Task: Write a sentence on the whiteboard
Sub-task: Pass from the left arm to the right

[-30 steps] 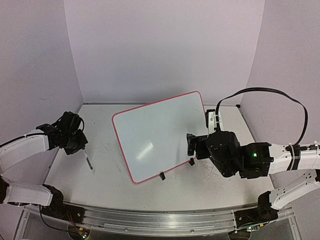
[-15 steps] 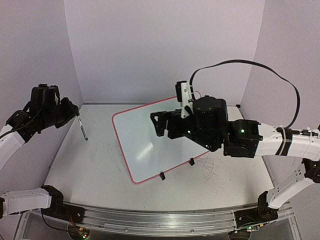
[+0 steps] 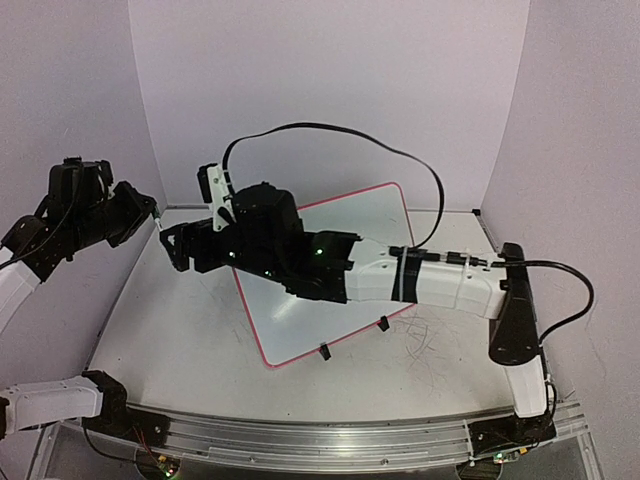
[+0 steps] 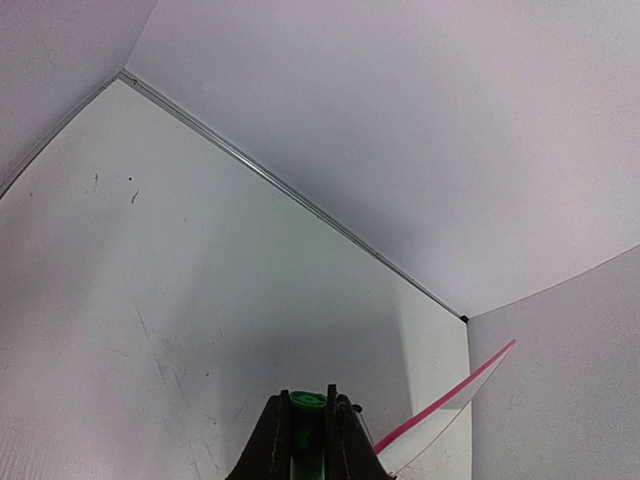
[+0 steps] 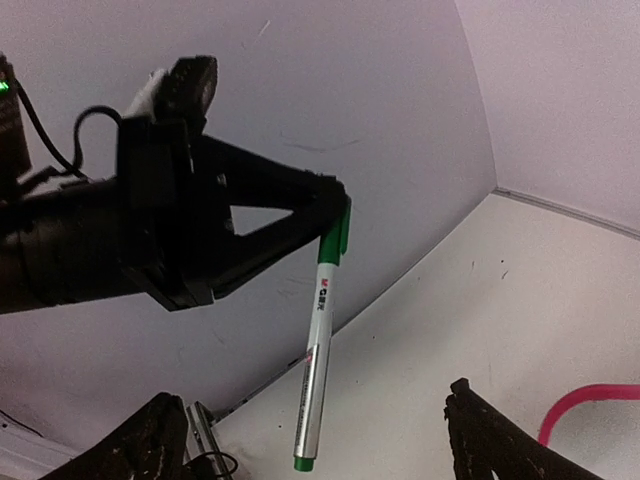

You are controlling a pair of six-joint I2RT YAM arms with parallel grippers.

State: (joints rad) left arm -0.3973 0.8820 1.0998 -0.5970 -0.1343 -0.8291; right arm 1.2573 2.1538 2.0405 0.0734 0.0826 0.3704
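Marker [image 5: 318,345], white-barrelled with green at both ends, hangs nearly upright from the left gripper [image 5: 336,208], whose two fingers are pinched together on its upper green end; the left wrist camera shows the same grip from behind, the dark fingers [image 4: 272,440] pressed against the green end on either side. That clamped end sits ahead of the right gripper [image 3: 176,250] and above its level, while the marker's lower tip points down in line with the gap between the right fingers [image 5: 150,445], which stand wide apart and hold nothing; how far the marker is beyond their tips I cannot tell. In the top view the right arm reaches across from its own side, so the whiteboard [image 3: 372,222] lies on the table [image 3: 170,340] behind and beneath the right gripper, partly under the forearm, its two black clip feet [image 3: 324,351] on the edge nearest the arm bases. From the left gripper the board is off to the right and lower, only a pink-rimmed corner showing in its wrist view. What shows of the board's face is glossy white. A black cable [image 3: 330,130] arches over the right arm
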